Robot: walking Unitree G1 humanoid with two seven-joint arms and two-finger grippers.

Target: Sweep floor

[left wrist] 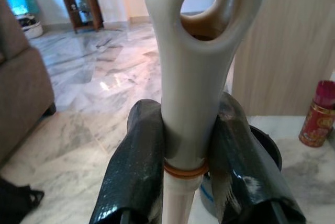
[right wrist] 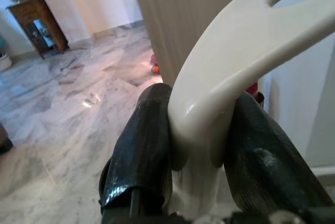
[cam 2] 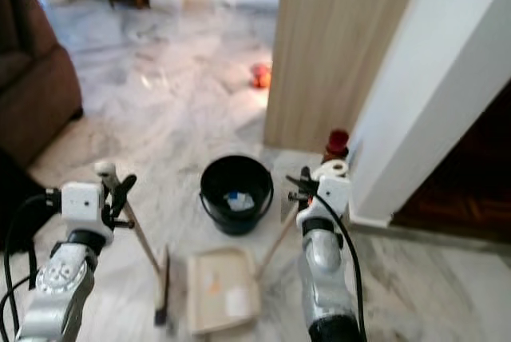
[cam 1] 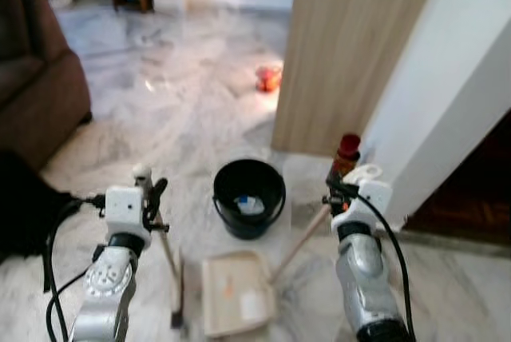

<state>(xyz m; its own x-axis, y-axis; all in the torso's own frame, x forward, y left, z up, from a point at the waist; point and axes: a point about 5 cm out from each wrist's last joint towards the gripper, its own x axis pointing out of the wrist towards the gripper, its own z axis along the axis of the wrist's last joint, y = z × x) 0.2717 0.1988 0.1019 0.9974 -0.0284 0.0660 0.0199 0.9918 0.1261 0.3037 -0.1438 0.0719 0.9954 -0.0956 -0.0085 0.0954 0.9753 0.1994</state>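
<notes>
Left wrist view shows our left claw clenched around the pale handle of the broom, the two black fingers pressing it from both sides just below the hanging loop. We hold it near the top, we judge, so the long shaft can swing and the brush head reaches the marble floor in front of us. Our right claw grasps the curved cream grip of the dustpan in the same way, high on its long handle, so the tray lies flat on the floor without us bending. In the left eye view the broom shaft slants down from the left claw to its head just beside the dustpan's left edge. A few scraps lie in the tray. The black bucket stands just beyond the dustpan, between our arms, probably placed to receive the sweepings.
</notes>
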